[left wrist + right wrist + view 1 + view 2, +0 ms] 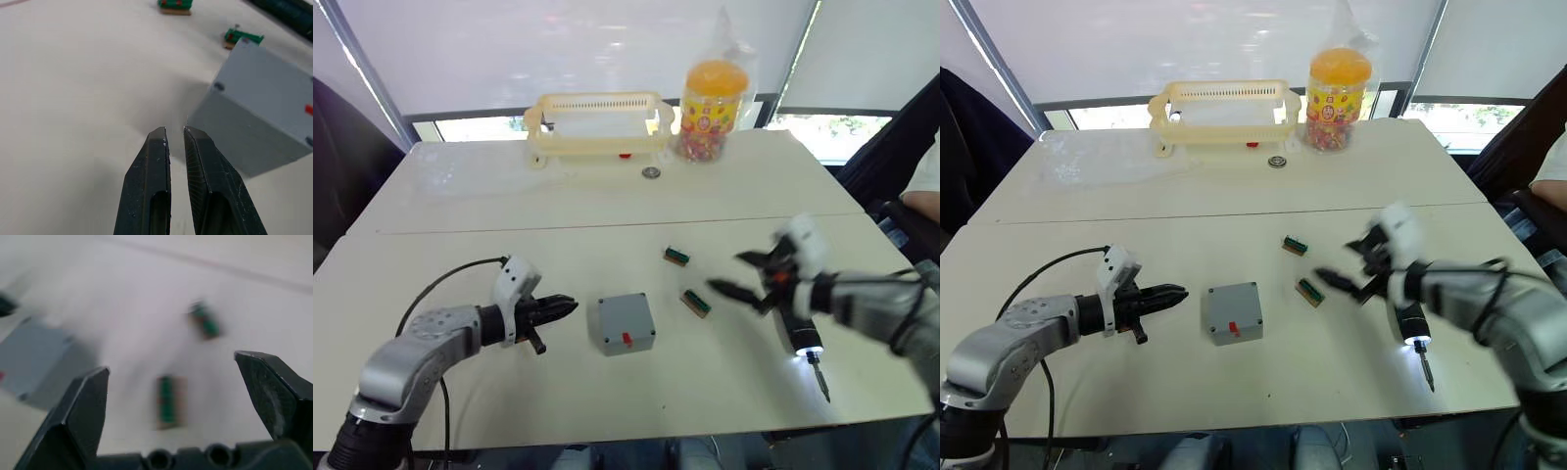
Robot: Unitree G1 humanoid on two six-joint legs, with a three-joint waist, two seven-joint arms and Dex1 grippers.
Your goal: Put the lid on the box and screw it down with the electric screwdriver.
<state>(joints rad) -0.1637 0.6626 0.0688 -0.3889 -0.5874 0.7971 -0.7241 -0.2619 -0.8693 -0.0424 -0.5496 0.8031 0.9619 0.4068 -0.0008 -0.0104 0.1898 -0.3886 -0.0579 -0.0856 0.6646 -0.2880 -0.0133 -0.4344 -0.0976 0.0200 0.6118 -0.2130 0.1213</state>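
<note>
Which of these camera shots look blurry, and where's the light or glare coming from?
Both eye views: the right end effector is smeared while the left end effector and the box stay crisp; the windows behind the basket are blown out white, and the electric screwdriver shines a small light near its tip. Right wrist view: the green blocks and table are soft. Left wrist view: sharp.

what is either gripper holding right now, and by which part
Nothing is held. The left gripper is shut on nothing, just short of the box. The right gripper is open above the table, and the screwdriver lies beneath that arm.
</note>
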